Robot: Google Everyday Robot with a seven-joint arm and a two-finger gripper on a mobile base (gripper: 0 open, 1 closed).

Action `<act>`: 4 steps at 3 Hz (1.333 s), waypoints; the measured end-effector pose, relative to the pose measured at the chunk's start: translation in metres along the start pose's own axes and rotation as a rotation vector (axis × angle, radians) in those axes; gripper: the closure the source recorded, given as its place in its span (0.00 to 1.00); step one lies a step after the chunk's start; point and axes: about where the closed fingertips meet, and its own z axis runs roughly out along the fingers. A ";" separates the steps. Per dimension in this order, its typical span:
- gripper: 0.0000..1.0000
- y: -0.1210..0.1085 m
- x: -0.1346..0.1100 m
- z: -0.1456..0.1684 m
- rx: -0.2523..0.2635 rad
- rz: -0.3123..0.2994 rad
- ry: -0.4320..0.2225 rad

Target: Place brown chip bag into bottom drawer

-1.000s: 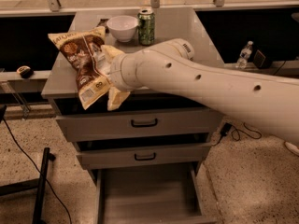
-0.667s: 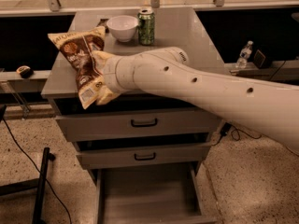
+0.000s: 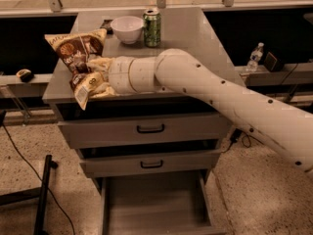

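Observation:
The brown chip bag [image 3: 73, 50] stands tilted over the left front corner of the grey cabinet top [image 3: 195, 31], its lower end hanging past the edge. My gripper [image 3: 93, 76] is closing on the bag's middle, with tan fingers [image 3: 101, 62] above and below the crumpled part. My white arm reaches in from the right across the cabinet front. The bottom drawer [image 3: 117, 214] is pulled open below, a plain grey tray. It lies well below the bag and to its right.
A white bowl [image 3: 127, 28] and a green can [image 3: 152, 27] stand at the back of the cabinet top. The two upper drawers [image 3: 146, 129] stand slightly ajar. A black stand [image 3: 41, 199] and cable lie on the floor at left. A water bottle [image 3: 254, 57] is at right.
My arm has stretched further left and the wrist has turned. The bag has shifted a little to the left in the gripper, toward the cabinet's left corner.

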 end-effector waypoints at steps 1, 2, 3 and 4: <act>0.89 -0.011 -0.022 -0.018 0.020 -0.019 -0.103; 1.00 -0.023 -0.023 -0.063 0.067 -0.049 -0.057; 1.00 -0.016 -0.025 -0.124 0.067 -0.106 0.005; 1.00 0.012 -0.042 -0.171 0.054 -0.174 0.006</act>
